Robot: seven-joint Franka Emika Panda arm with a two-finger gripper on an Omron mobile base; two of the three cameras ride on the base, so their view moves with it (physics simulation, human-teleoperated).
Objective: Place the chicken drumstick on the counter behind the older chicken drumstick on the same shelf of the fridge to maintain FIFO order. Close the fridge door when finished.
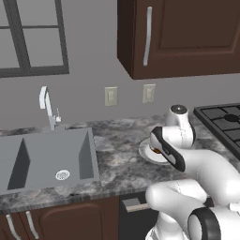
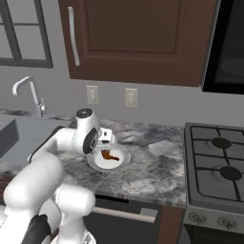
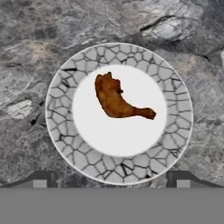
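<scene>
one drumstick on a plate, gripper spread above it

one chicken drumstick (image 3: 117, 102), dark reddish-brown, lay on the white middle of a round plate (image 3: 57, 124) with a grey crackle-patterned rim. the plate sat on the counter (image 3: 26, 52), a grey-and-black marbled top. seen from the hand, the drumstick's thick end pointed toward the top left of the plate and its thin end toward the right, and all of it lay inside the plain centre, clear of the rim.

the gripper (image 3: 111, 183) hung over the plate with its fingers (image 3: 40, 180) wide apart, one tip near each side of the plate's lower rim, nothing between them. whether the tips touched the plate could not be told.

in the right base view the drumstick (image 2: 110, 155) showed as a small dark smear on the plate (image 2: 123, 159), partly covered by the wrist. in the left base view the arm hid most of the plate (image 1: 145, 152), and only a sliver of the drumstick (image 1: 155, 151) could be seen.

a sink (image 1: 47, 159) lay to the left of the plate and a stove (image 2: 217, 169) to its right.
</scene>
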